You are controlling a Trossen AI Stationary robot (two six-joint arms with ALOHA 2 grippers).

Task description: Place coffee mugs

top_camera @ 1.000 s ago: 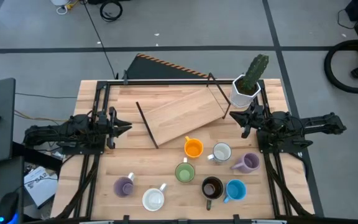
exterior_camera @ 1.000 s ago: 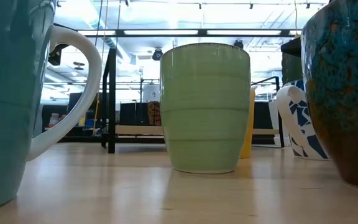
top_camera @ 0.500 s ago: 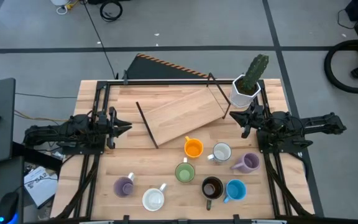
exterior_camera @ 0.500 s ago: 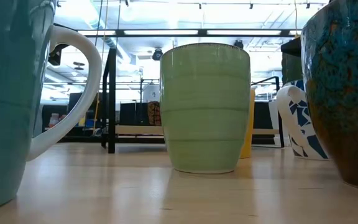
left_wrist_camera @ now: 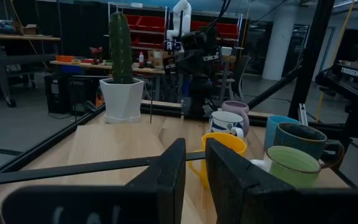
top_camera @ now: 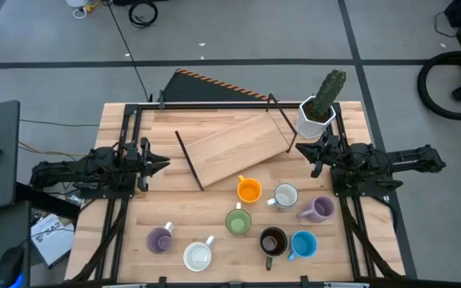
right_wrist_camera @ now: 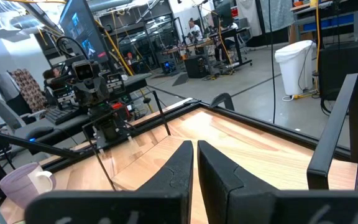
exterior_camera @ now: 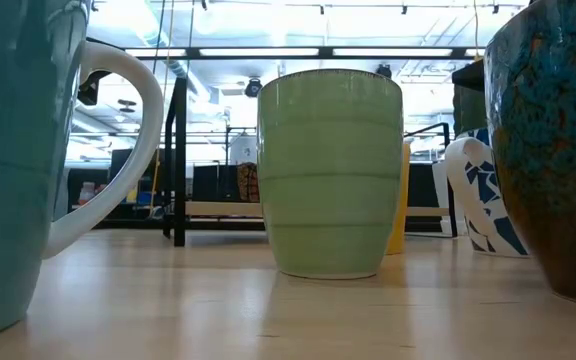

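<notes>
Here a pale wooden table (top_camera: pixel 118 120) holds a tilted board (top_camera: pixel 234 148), a cactus pot (top_camera: pixel 314 118) and the mugs (top_camera: pixel 249 190), clustered near its front. Left gripper (top_camera: pixel 160 164) slightly parted, right gripper (top_camera: pixel 309 152) shut; both empty. Grey floor, workshop benches beyond

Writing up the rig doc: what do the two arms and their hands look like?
Both arms are black and jointed, built from chunky segments. The left arm and right arm match. Each ends in a hand with two flat, dark, blade-like fingers: left hand, right hand. Small pale markings but no sleeves show.
</notes>
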